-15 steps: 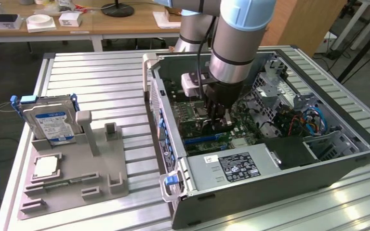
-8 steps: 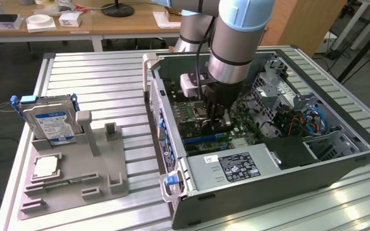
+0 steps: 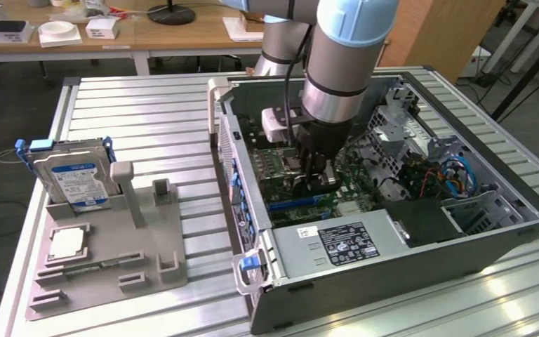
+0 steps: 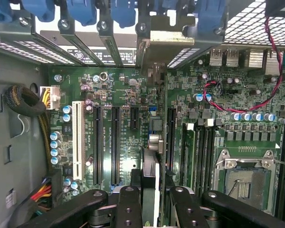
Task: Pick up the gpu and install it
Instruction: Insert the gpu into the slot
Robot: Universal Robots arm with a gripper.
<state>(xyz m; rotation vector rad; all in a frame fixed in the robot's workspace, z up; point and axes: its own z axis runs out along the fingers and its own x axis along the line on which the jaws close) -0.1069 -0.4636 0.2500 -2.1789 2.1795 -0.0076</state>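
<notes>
In the wrist view the gpu (image 4: 151,178) stands edge-on, a thin dark card running away from the camera over the green motherboard (image 4: 123,95). Its far end reaches toward the silver bracket area (image 4: 154,71) at the case's rear slots. My gripper (image 4: 155,209) is shut on the card, one black finger (image 4: 128,209) on each side. From the exterior view the gripper (image 3: 314,175) is down inside the open computer case (image 3: 494,232), just over the motherboard's expansion slots (image 3: 297,205). Whether the card's edge sits in a slot is hidden.
A grey fixture (image 3: 148,246) on the exterior view's left holds a blue-labelled hard drive (image 3: 73,179), a processor chip (image 3: 67,243) and a memory stick (image 3: 92,267). The power supply (image 3: 344,242) and drive cage (image 3: 476,203) crowd the case. Blue slot clips (image 4: 83,9) and red wires (image 4: 242,102) lie nearby.
</notes>
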